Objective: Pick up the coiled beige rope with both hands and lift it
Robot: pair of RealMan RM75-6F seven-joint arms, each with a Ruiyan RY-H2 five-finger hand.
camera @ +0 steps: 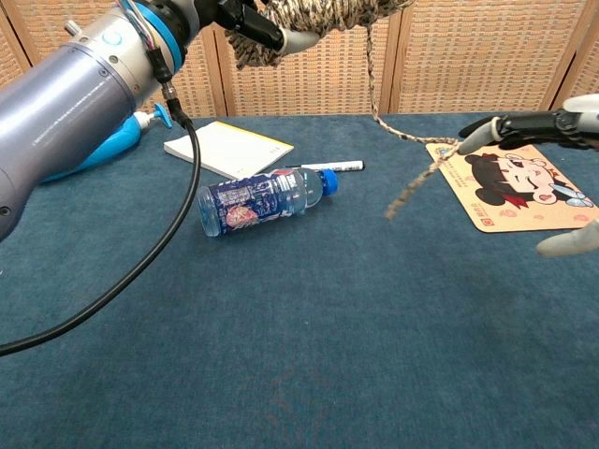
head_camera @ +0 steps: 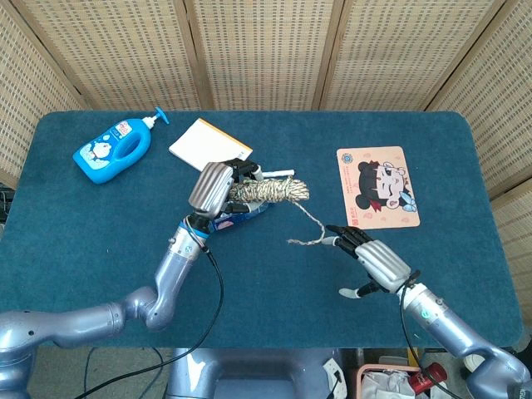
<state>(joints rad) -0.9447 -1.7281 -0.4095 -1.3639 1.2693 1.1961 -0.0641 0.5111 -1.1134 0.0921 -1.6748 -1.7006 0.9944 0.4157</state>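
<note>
Left hand (head_camera: 214, 188) is gripping the coiled beige rope (head_camera: 270, 191) aloft, while your right hand (head_camera: 376, 260), fingers spread, has only the trailing end caught on a fingertip, leaving the lift one-handed.

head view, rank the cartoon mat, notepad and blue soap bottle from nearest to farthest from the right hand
From the right hand, in the head view:
1. Cartoon mat, just beyond the hand, on the table's right side.
2. Notepad, far side of the table, left of centre, past the left hand and coiled rope.
3. Blue soap bottle, far left corner.
</note>
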